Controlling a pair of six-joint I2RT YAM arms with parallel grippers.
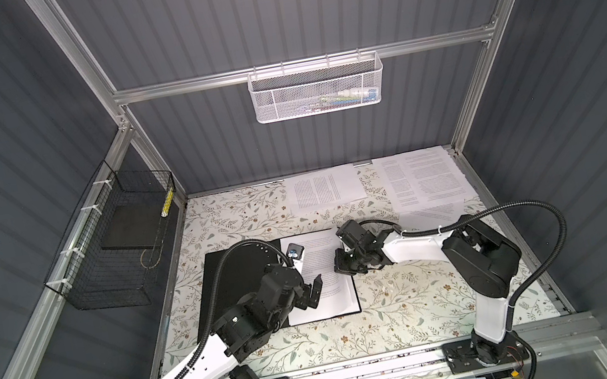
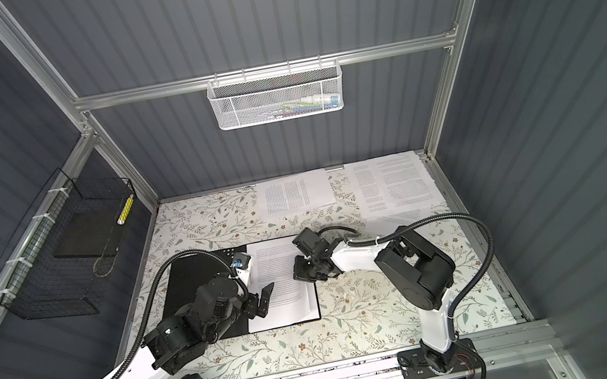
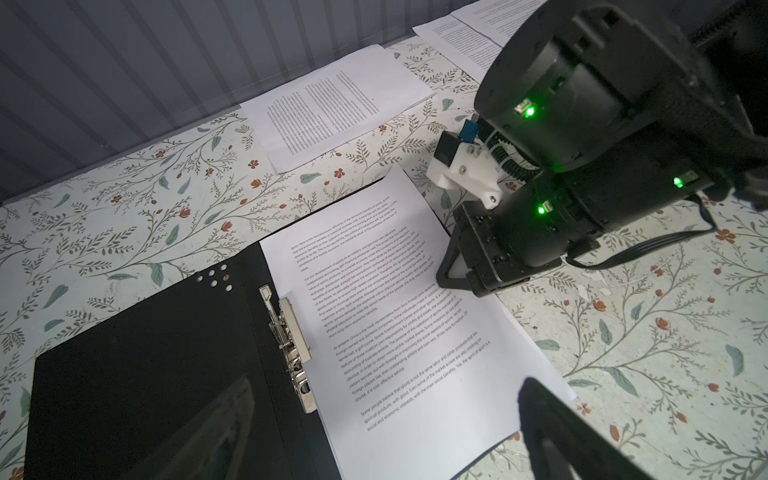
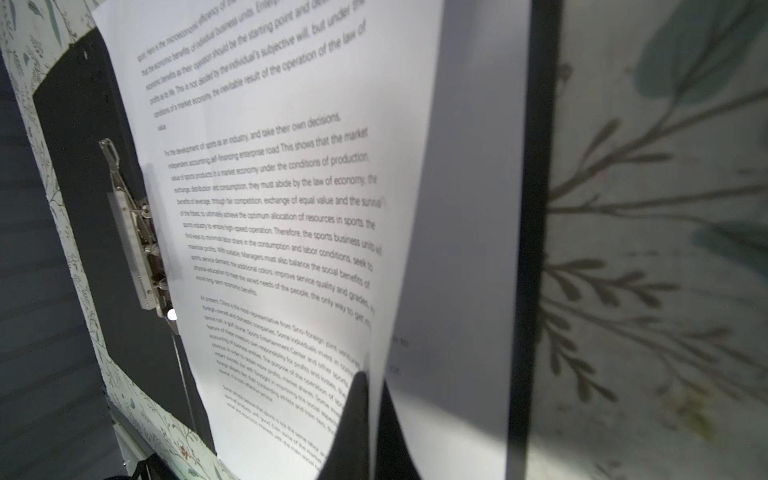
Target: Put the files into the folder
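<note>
The folder (image 1: 228, 284) (image 2: 186, 285) lies open on the floral desk (image 1: 399, 308), left of its middle. Its bare black flap faces the desk's left edge. The other flap carries a printed sheet (image 1: 323, 250) (image 2: 276, 258) (image 3: 399, 332).

The right gripper (image 1: 339, 263) (image 2: 299, 273) reaches in from the desk's right side. Its jaws are closed, pinching that sheet's outer long edge. In the right wrist view the paper (image 4: 270, 208) rises from the folder and passes between the two dark fingers (image 4: 357, 411), and the white beside it is part of the same sheet.

The sheet's inner edge sits just beside the metal clip (image 3: 291, 345) (image 4: 137, 237) at the spine. Whether it is tucked under the clip cannot be told.

The left gripper (image 1: 316, 289) (image 2: 265, 299) hangs over the near part of the same sheet with its jaws spread wide, holding nothing.

The rest of the files are still outside the folder. One sheet (image 1: 325, 191) (image 2: 296, 194) lies along the desk's far edge near its middle. An overlapping pile (image 1: 422, 178) (image 2: 393, 183) fills the far right corner, with one page (image 1: 436, 211) poking out on its near side.
</note>
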